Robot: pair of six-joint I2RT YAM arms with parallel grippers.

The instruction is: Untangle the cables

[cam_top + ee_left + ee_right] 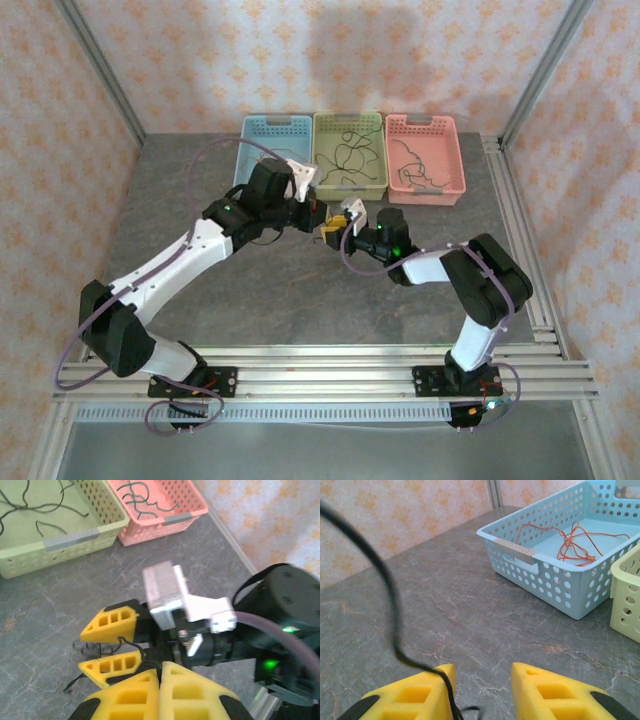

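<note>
— What are the arms looking like?
— The left arm (170, 265) and the right arm (440, 265) are both showing white shells between bulky black joints, each ending in a black base plate (195, 382).
— Any tubing?
— A lilac hose (75, 345) is looping along each.
— The ends?
— The right gripper (482, 692) is wearing yellow wedge fingers (555, 692) with rectangular cut-outs; the left gripper (160, 675) is matching it. A green light (270, 664) is glowing beside a white bracket (200, 605) carrying a grey camera box (161, 587).
</note>
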